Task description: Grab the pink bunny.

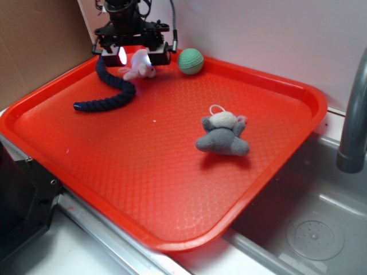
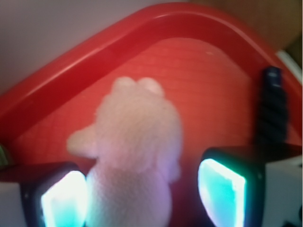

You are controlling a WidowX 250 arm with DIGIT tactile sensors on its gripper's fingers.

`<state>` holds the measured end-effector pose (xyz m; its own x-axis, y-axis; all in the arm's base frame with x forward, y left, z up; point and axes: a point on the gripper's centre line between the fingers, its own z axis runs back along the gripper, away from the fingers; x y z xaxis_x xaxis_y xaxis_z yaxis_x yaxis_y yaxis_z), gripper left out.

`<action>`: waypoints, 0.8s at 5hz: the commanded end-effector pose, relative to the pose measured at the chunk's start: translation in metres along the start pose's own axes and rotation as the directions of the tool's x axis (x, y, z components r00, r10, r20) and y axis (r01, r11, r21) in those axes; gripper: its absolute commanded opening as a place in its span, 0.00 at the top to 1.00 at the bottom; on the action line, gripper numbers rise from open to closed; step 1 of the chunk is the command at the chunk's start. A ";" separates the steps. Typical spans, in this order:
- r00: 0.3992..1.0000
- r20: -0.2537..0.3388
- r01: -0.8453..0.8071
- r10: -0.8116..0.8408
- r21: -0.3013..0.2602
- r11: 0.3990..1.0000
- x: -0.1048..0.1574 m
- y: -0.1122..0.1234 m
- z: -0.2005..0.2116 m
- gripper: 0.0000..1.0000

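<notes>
The pink bunny (image 1: 139,67) is a small pale pink plush at the far left corner of the red tray (image 1: 172,189). My gripper (image 1: 137,57) is low over it, jaws open, one finger on each side. In the wrist view the bunny (image 2: 137,127) fills the space between the lit fingers; my gripper (image 2: 142,198) straddles its lower body. The left finger (image 2: 64,198) touches the plush, while the right finger (image 2: 222,189) stands a little apart from it. The bunny still lies on the tray.
A green ball (image 1: 190,61) sits just right of the gripper by the tray's back rim. A dark blue rope (image 1: 109,91) curls to the left, also in the wrist view (image 2: 272,109). A grey plush (image 1: 223,136) lies mid-right. A grey faucet (image 1: 354,120) stands at the right.
</notes>
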<state>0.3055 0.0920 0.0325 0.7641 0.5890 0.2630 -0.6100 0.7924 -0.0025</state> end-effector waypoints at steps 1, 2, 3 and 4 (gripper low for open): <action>0.998 0.052 -0.028 0.027 0.014 1.000 0.016 0.007 -0.001 1.00; 0.998 0.063 -0.020 0.019 0.015 1.000 0.017 0.007 0.007 1.00; 0.997 0.055 0.060 -0.063 0.061 0.996 0.015 0.007 0.041 1.00; 0.980 -0.025 0.199 -0.198 0.055 0.978 0.002 0.002 0.087 1.00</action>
<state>0.2798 0.0708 0.0942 0.8870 0.4321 0.1626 -0.4525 0.8836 0.1202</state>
